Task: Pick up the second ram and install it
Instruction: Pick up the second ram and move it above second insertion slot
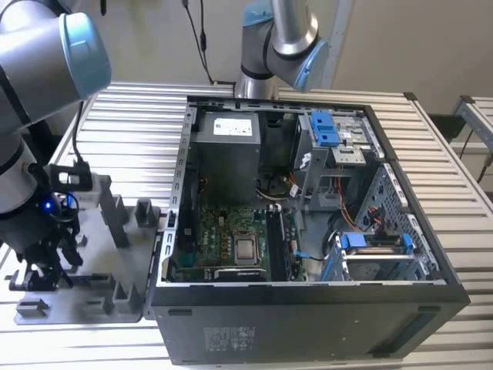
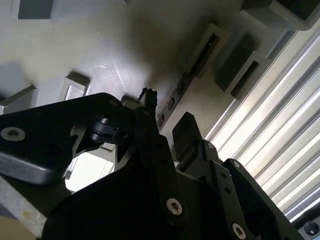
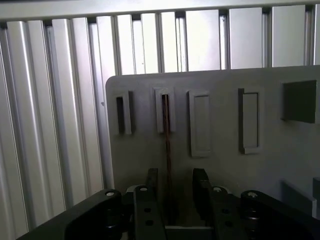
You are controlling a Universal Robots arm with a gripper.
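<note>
Second ram (image 3: 167, 155) in grey fixture (image 3: 220, 165), slatted table (image 3: 50, 125)

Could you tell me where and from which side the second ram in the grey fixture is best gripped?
I would grip the second ram by its two flat faces near its upper edge, coming straight down from above. It stands on edge with its ends in slots of the grey fixture, leaving that edge and the middle of its faces free; the open hand straddles it.

Bright, even light fills the exterior view. In the second wrist view the slatted counter (image 2: 280, 135) glares white, and the hand (image 2: 167, 112) is a dark silhouette.
</note>
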